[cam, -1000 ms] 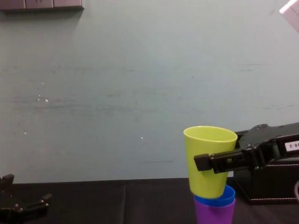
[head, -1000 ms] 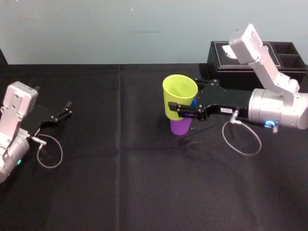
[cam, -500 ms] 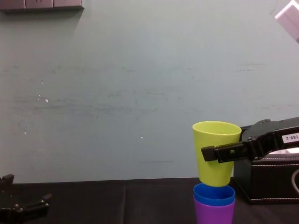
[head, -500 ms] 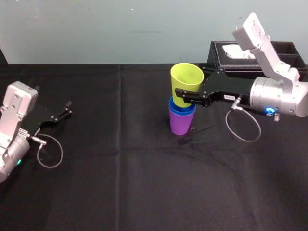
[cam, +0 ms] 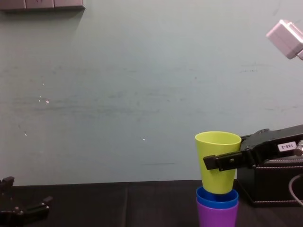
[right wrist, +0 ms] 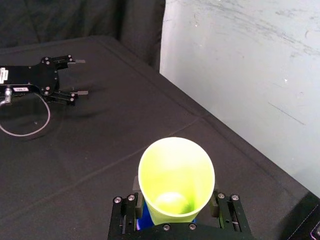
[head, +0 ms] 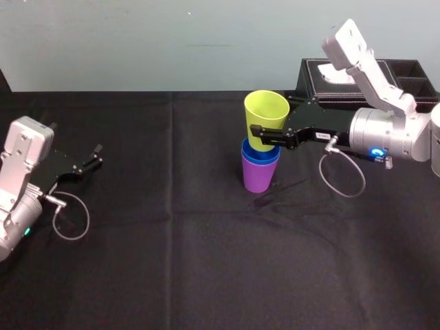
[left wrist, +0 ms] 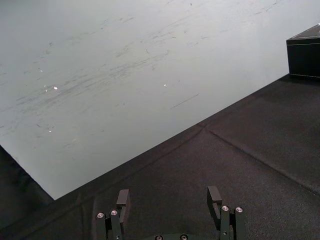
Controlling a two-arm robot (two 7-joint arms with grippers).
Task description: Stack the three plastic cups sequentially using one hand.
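Note:
The purple cup stands upright on the black cloth with the blue cup nested inside it; just the blue rim shows. My right gripper is shut on the yellow-green cup and holds it upright right over the stack, its base dipped into the blue cup's mouth. In the right wrist view one finger sits on each side of the yellow-green cup. My left gripper rests open and empty far to the left.
A black tissue box stands at the back right, just behind my right arm. A cable loop hangs under the right wrist. A pale wall runs along the table's far edge.
My right gripper carried the yellow-green cup back over the stack, then lowered it until its base entered the blue cup. The left arm has not moved.

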